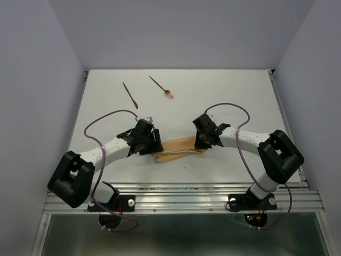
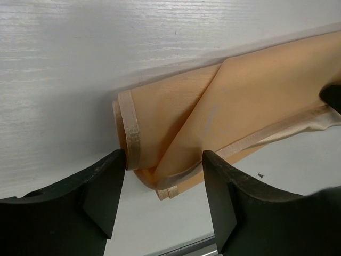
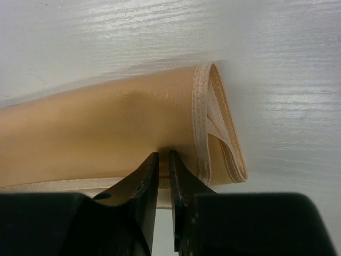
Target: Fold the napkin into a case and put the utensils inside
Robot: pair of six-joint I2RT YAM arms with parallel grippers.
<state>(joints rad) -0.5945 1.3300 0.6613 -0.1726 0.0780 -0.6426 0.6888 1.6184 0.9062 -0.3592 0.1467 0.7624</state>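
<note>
From above, the folded napkin (image 1: 178,149) lies as a narrow tan strip on the white tabletop (image 1: 240,96), one end at the left fingers (image 1: 154,145), the other at the right fingers (image 1: 201,144). The fork (image 1: 161,87) and the plain pointed utensil (image 1: 130,95) lie well beyond both, near each other but not touching. At the left wrist, the left fingers (image 2: 104,192) stand wide apart with the napkin's (image 2: 234,106) hemmed, layered end between their tips, unclamped. At the right wrist, the right fingers (image 3: 144,186) are almost together, nipping the napkin's (image 3: 96,128) near edge just beside its looped hem.
</note>
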